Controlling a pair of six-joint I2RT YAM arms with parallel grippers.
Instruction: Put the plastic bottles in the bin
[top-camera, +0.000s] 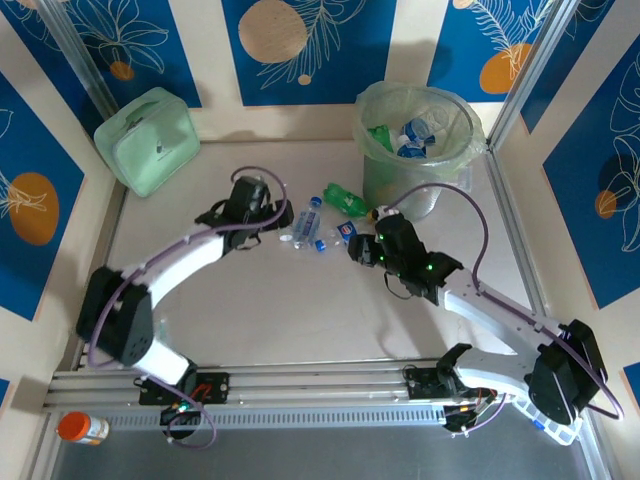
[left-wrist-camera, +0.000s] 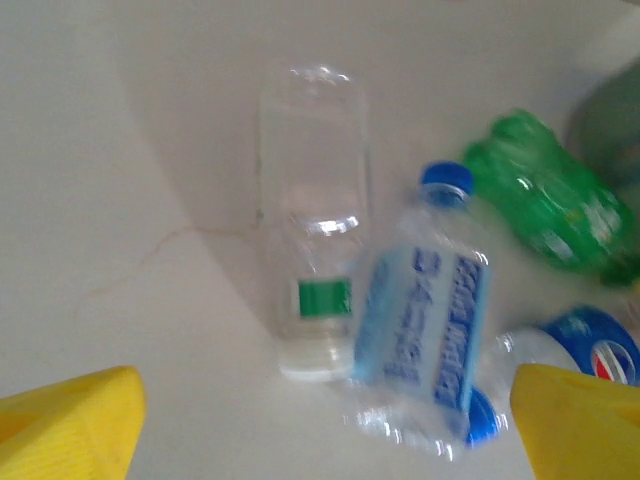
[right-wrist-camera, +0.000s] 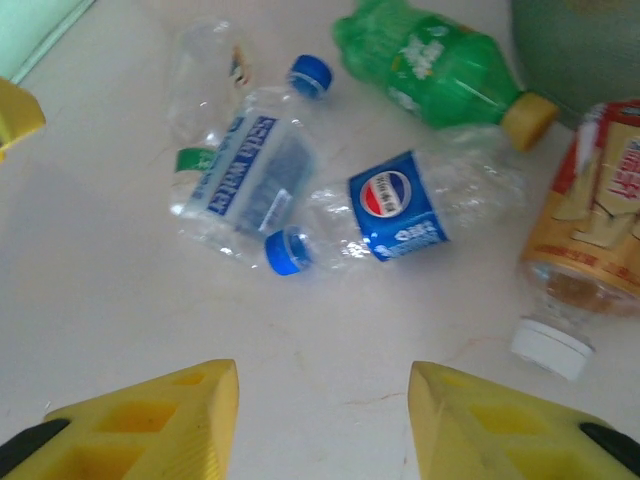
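Bottles (top-camera: 308, 222) are lying on the tabletop (top-camera: 300, 320) near the bin (top-camera: 385, 175), with left pincer (left-wrist-camera: 327, 390) and right pincer (right-wrist-camera: 323, 375) hovering apart, empty.

The left arm (top-camera: 190, 255) curves from its base at the near left toward the far middle. The left gripper (top-camera: 275, 212) points right, its yellow fingers (left-wrist-camera: 70, 425) spread wide with nothing between them. The right arm (top-camera: 500, 310) stretches from the near right toward the middle, and the right gripper (top-camera: 362, 247) points far-left, its yellow fingers (right-wrist-camera: 150, 425) parted by a moderate gap and holding nothing.
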